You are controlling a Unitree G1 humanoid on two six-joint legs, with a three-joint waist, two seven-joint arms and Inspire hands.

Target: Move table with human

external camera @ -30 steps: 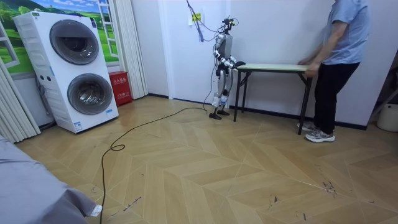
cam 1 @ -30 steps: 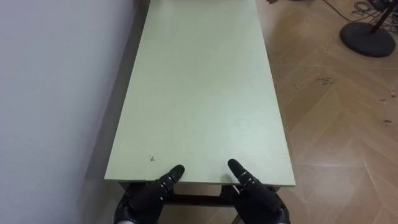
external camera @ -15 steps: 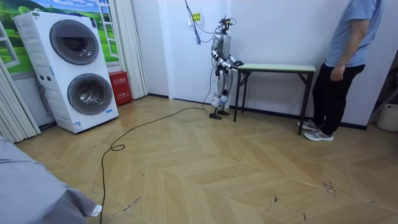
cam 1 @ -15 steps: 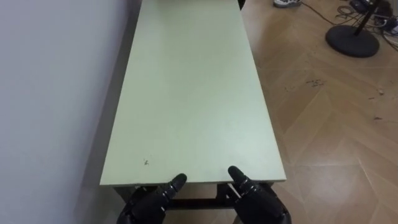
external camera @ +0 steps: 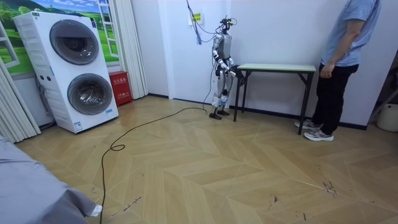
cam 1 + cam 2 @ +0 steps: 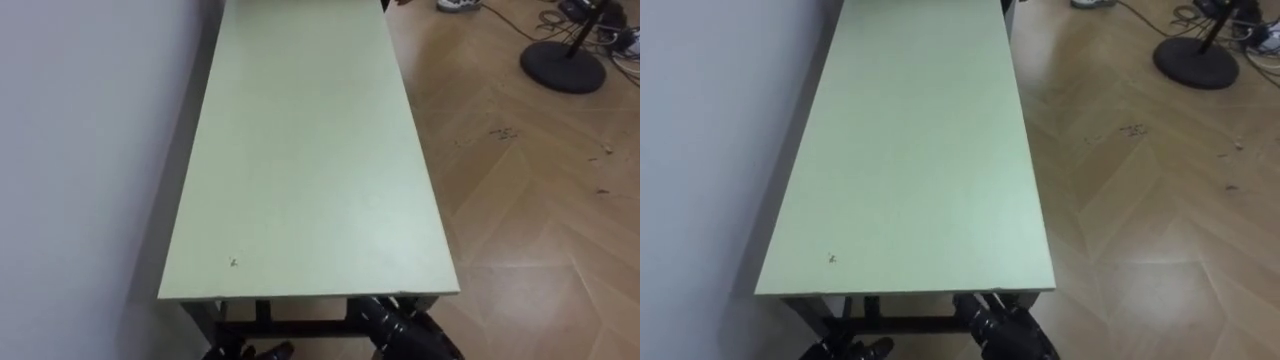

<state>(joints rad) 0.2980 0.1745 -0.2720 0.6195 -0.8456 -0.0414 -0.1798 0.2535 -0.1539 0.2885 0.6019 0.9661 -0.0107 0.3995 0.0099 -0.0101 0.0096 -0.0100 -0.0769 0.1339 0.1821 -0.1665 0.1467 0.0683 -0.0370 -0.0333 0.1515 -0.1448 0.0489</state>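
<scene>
The pale green table [image 6: 310,150] is pictured along the white wall [image 6: 80,150], the robot's right hand [image 6: 398,322] and left hand [image 6: 250,352] held below its near edge, finger state not discernible. With the person [image 5: 342,62] at the far end apparently not gripping, it could be tilted by a lone lift.

left hand [image 6: 248,352]: mostly cut off by bottom edge, below table [image 6: 300,150] near edge | right hand [image 6: 398,325]: front part hidden under near edge by right corner | table far end: cut off by top edge | person [image 5: 341,62]: head cut off by room view's top edge | both hands in room view: too small to tell
</scene>
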